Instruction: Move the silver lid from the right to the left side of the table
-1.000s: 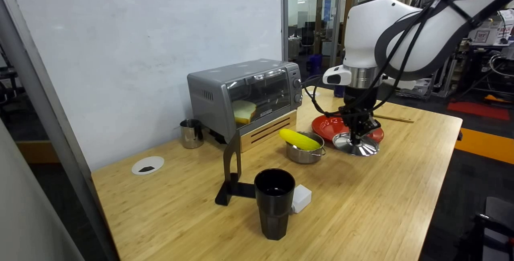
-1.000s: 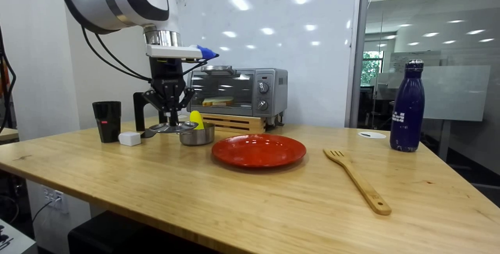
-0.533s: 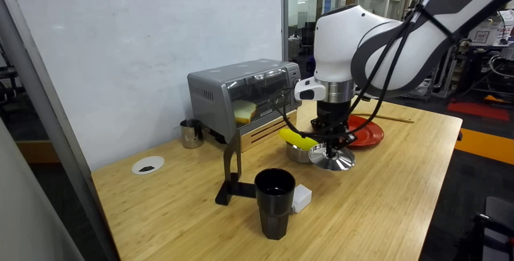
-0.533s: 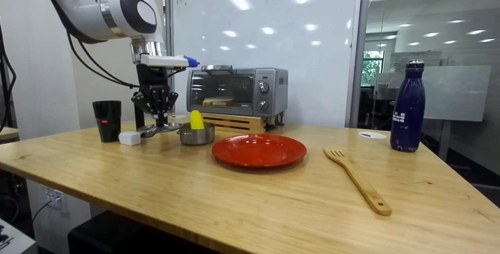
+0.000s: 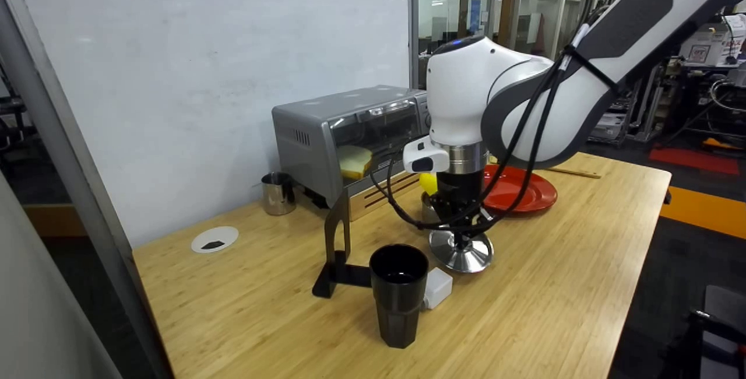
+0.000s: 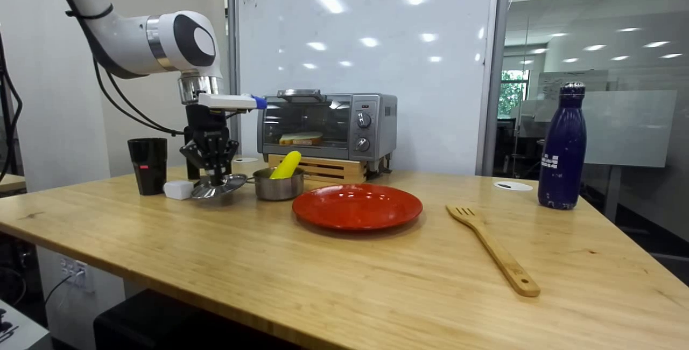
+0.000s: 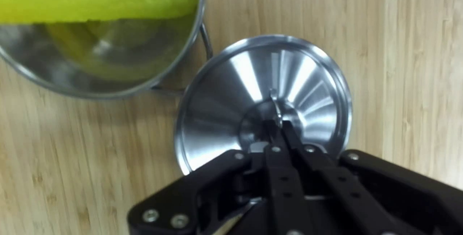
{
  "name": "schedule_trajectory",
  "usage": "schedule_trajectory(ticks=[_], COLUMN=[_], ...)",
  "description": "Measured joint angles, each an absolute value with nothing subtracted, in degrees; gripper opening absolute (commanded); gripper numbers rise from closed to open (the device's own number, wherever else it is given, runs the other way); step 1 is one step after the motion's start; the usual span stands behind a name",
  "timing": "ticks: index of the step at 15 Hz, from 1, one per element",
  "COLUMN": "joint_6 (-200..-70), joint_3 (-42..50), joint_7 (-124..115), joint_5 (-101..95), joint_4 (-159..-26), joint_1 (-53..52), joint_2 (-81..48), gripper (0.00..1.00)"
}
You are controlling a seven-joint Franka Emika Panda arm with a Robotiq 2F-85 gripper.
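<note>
The silver lid (image 5: 477, 258) is small, round and shiny. In both exterior views it hangs tilted below my gripper (image 5: 461, 244), close over the wooden table (image 5: 542, 309); I cannot tell whether its edge touches the wood. It also shows in an exterior view (image 6: 206, 193), between the white block and the metal bowl. In the wrist view the lid (image 7: 217, 108) lies under my fingertips (image 7: 277, 123), which are closed on its thin handle loop. The lid's edge is right by the bowl's wire handle. The fingers hide the lid's near part.
A small metal bowl (image 6: 278, 188) with a yellow corn cob (image 6: 287, 166) stands beside the lid. A white block (image 5: 438, 288), black cup (image 5: 399, 300) and black stand (image 5: 337, 262) are close by. A red plate (image 6: 358, 207), wooden fork (image 6: 492, 247), blue bottle (image 6: 562, 151) and toaster oven (image 6: 328, 124) stand further off.
My gripper has carried the lid away from the red plate toward the white block and cup, and lowered it. The lid has tilted more. The bowl has shifted toward the plate and its corn leans differently.
</note>
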State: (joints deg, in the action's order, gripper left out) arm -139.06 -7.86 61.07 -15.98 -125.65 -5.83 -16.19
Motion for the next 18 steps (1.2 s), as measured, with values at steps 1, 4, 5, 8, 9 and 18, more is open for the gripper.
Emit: schedule_trajectory(ticks=[1,4,5,8,9,18], joint_6=[-139.05,-139.05,-139.05,-139.04,-139.03,-138.82], joint_3=[-8.36,-9.58,-9.88,-10.11,-10.1,-10.12], joint_7=[61.08,61.13,61.21,61.91,62.13,69.52], joint_5=[-16.56,-17.53,-17.54,-17.54,-17.54,-12.92], joint_4=[-125.27,-124.57,-124.54,-124.59,-124.66,-125.4], joint_1=[-6.27,-7.63,-7.88,-8.02,-7.98,-6.26], joint_2=[-16.4,-16.47,-16.49,-17.0,-17.18,-17.38], gripper=[0.01,0.01,0.01,0.01,0.01,0.5])
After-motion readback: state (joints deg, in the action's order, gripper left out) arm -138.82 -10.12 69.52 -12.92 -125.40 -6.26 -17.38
